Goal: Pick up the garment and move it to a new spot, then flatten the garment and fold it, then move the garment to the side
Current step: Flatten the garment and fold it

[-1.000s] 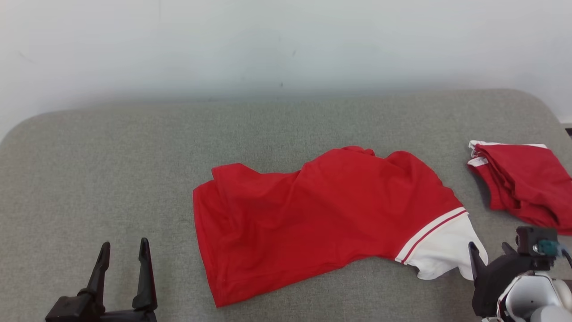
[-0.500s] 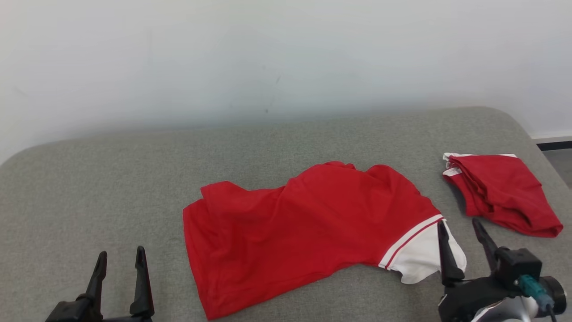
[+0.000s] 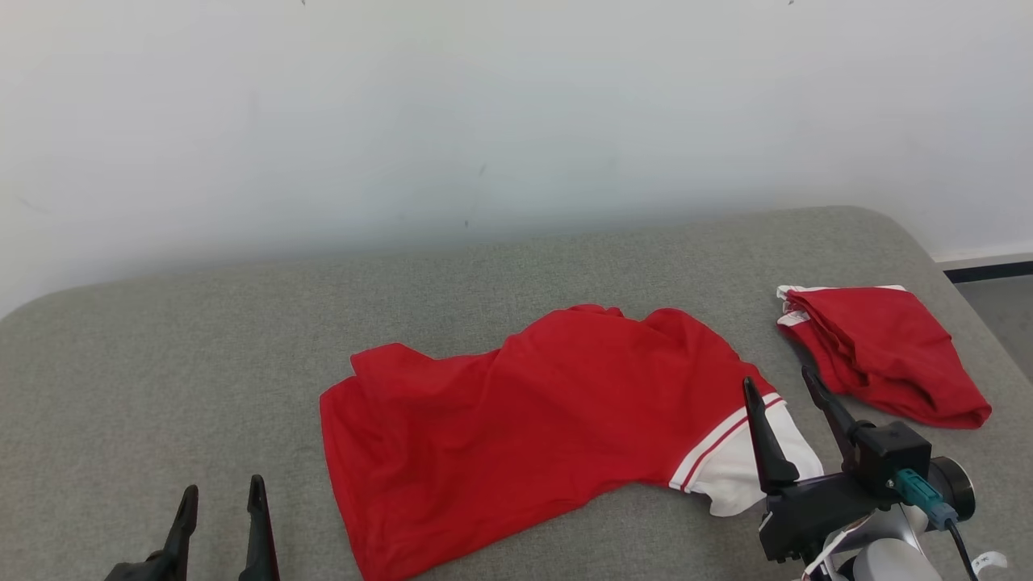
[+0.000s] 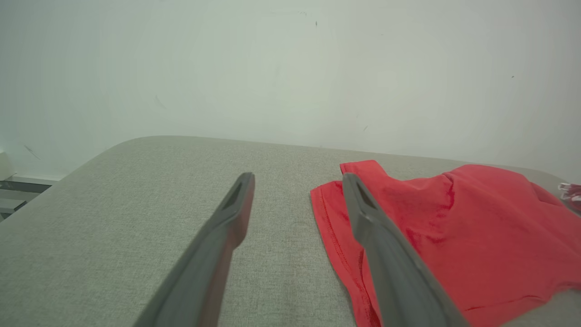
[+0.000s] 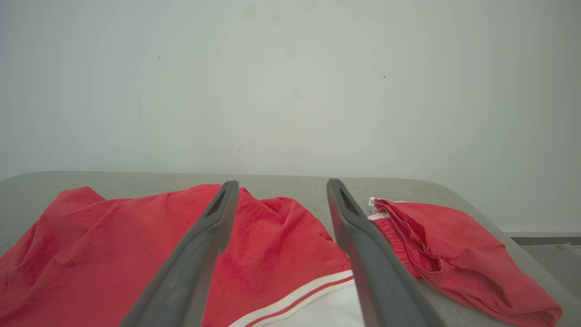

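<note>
Grey padded surface is backing onto a bare white wall. Red garment is lying mid-surface, long axis running left-right, white-banded sleeve toward the right edge. Right claw, wide and empty, is hovering at that sleeve, the nearer one. Left claw, also wide, is sitting apart by the front edge. No legible writing.

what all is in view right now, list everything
spread garment: one, red with a white striped band, crumpled at the middle of the surface
folded garment: one, red with white trim, right end of the surface
padded surface: one, grey, under both garments
wall: one, white, behind the surface
left gripper: one, dark, open and empty, lower left
right gripper: one, dark, open and empty, by the white band
</note>
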